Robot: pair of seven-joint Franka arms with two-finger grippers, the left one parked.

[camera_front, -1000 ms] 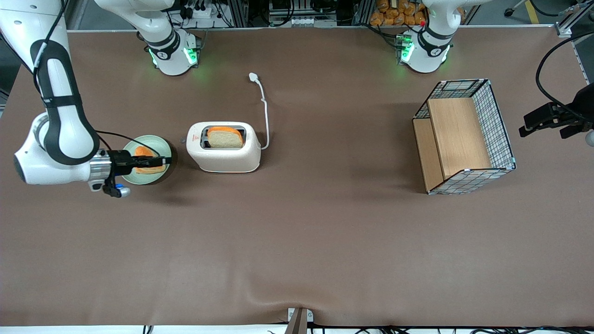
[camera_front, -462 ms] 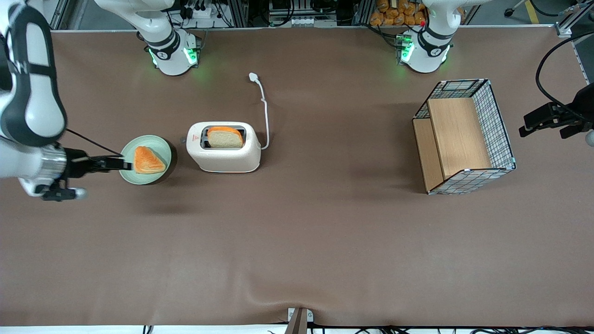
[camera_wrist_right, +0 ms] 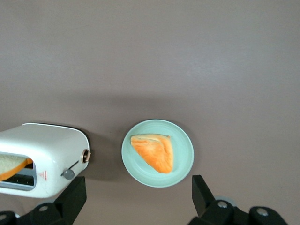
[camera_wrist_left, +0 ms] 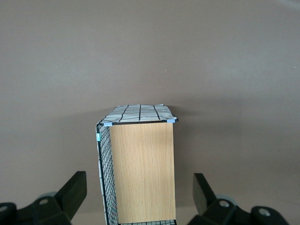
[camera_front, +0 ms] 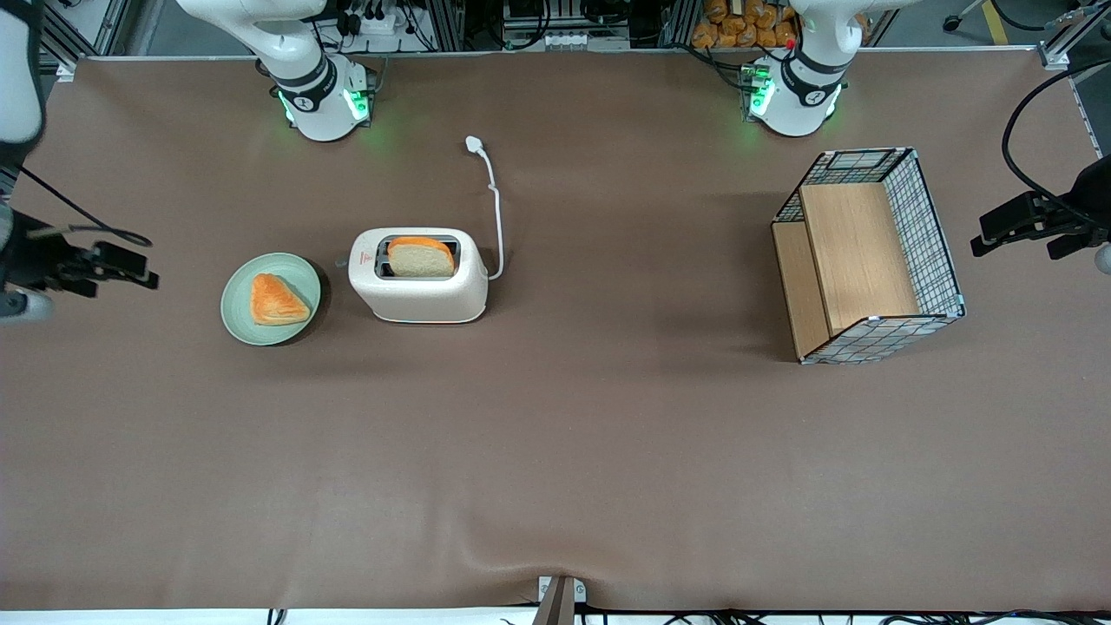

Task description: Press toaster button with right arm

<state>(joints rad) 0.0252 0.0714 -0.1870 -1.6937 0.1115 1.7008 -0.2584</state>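
Press stage, judged from the layout alone. Cream toaster [camera_front: 425,295] upright on the brown table [camera_front: 555,451], a bread slice [camera_front: 421,258] standing high in its top slot. Toaster button [camera_wrist_right: 68,174] a small grey knob on the narrow end beside the red triangle mark, touched by nothing. Gripper [camera_front: 139,267] of the right arm [camera_front: 17,69] well apart from the toaster, toward the working arm's end of the table, jaws spread wide and holding nothing. Between gripper and toaster, just beside the button end, a pale green plate [camera_front: 233,295] carrying an orange-crusted wedge of bread [camera_front: 276,300]. No sign of contact with the button; whether the press is done or yet to come cannot be told. If undone, left to do: an approach over the plate, then a push on the knob.

Front view only: white cord and plug [camera_front: 474,145] running from the toaster away from the camera; wire-mesh wooden basket [camera_front: 868,260] far from the toaster toward the parked arm's end; the gripper's standoff from the toaster.

Right wrist view only: the button end face-on, with the grey knob and a second small round fitting above it; both fingers [camera_wrist_right: 70,199] plainly separated, the plate framed between them and the toaster's end off to the left.
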